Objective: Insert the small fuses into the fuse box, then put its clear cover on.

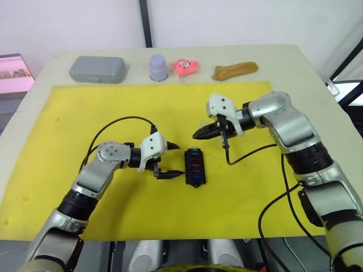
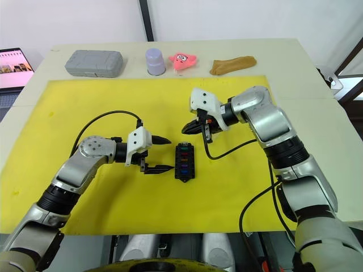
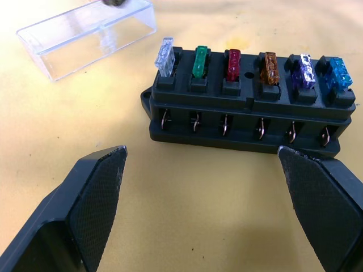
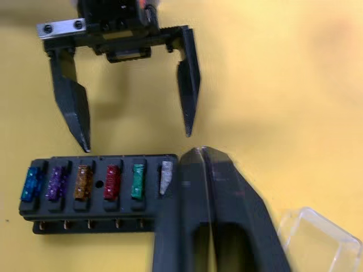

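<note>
Head views: the fuse box [image 1: 194, 166] lies flat on the yellow mat [image 1: 68, 113] covering the worktop [image 1: 283, 56], between the two grippers. The left gripper [image 1: 170, 160] sits just beside the box's left side, jaws apart, holding nothing. The right gripper [image 1: 205, 132] hovers near the box's far end, its fingers drawn together to a point; nothing can be made out between them. Along the far edge of the worktop stand a grey case [image 1: 97, 68], a lavender cup [image 1: 158, 67], a pink toy [image 1: 186, 66] and a brown cloth-like item [image 1: 234, 70], all well apart from the work area.

Left wrist view: six small fuses [image 3: 249, 67] stand in one row in the box's slots: clear-grey, green, red, amber, purple, blue. All look seated upright, though the clear-grey one at the end leans slightly. The clear cover [image 3: 85, 34] lies on the mat beyond the box, apart from it, open side down as far as can be judged.

Right wrist view: same row of six fuses, no empty slot showing. The cover's corner lies near the closed right fingers, not gripped.

Progress, as judged: the insertion step appears complete. Remaining: pick up the cover and fit it over the box, possibly after pressing the leaning end fuse home.
</note>
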### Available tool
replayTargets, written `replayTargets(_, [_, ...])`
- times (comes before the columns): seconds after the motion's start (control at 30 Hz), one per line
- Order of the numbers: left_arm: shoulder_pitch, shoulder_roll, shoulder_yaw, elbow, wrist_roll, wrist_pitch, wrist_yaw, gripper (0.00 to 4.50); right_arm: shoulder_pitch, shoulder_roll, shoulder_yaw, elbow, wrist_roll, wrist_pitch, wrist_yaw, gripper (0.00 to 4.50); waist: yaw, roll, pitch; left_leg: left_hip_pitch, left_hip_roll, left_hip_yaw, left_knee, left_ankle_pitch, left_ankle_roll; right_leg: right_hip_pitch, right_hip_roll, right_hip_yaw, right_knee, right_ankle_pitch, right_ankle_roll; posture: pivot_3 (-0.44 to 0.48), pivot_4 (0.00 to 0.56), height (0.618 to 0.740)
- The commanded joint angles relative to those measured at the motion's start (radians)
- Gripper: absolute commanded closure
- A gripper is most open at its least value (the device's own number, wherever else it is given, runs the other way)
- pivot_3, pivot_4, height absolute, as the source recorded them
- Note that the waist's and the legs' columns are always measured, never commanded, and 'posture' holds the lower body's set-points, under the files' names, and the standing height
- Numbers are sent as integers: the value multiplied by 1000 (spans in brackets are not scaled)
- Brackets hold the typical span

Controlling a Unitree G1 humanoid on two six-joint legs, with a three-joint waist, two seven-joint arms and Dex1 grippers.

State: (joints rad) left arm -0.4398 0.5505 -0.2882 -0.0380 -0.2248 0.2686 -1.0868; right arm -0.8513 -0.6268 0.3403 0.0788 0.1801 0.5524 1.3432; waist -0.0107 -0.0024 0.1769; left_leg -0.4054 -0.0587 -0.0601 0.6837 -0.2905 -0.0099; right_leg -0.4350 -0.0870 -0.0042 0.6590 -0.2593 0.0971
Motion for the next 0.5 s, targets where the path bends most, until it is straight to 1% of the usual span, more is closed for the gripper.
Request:
replayTargets(0.03, [-14,1,18,-11,3,-15,-1,0,16,7,-30,-36,28,-7,-8,4452,-1,0,0,0,0,0,0,0,0,0,0,0,0,0,0,0,150,731])
replayTargets(0.23, [-11,4,19,-16,2,-13,-2,0,50,15,-24,-43,23,-14,-28,4452,-1,0,0,0,0,0,0,0,0,0,0,0,0,0,0,0,150,731])
replayTargets(0.5, [-3,18,19,-34,-7,-5,-23,0,60,16,-18,-27,23,-6,-30,4452,-1,0,0,0,0,0,0,0,0,0,0,0,0,0,0,0,150,731])
